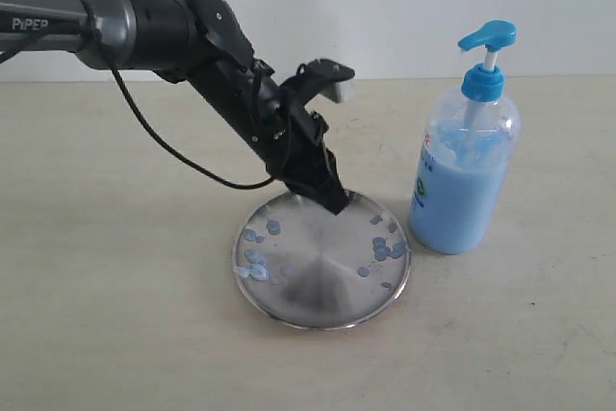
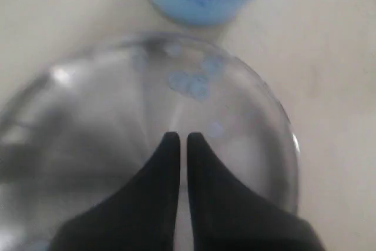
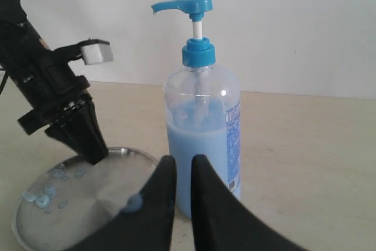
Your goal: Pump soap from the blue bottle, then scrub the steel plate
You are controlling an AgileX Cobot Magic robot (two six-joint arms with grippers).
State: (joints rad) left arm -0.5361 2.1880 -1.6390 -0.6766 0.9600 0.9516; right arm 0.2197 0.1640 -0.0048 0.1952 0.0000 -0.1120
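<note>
Steel shows through most of the plate (image 1: 322, 286), which sits mid-table with the bottle (image 1: 462, 190) standing upright just beside it, toward the right edge of the table (image 1: 115, 315). You can take the pumping as done: soap (image 1: 255, 262) lies on the plate as small blue blobs, one cluster on the side toward the left edge and another on the side next to the bottle. The blobs are separate and round, not smeared, so I judge the scrubbing as barely begun, and it is most of what is left. The left claw (image 1: 332, 201) points down at the part of the plate nearest the far edge, its jaws drawn to a thin slit with nothing between them. The tips hang clear above the steel. No sponge or cloth is in sight. The right claw (image 3: 179, 163) is out of the exterior view; its own camera shows it facing the bottle from close by, jaws almost closed and empty, with a blue blob on the plate behind one of its fingers (image 3: 154, 189). The bottle is more than half full of pale blue liquid, its pump head (image 3: 182, 7) raised.
</note>
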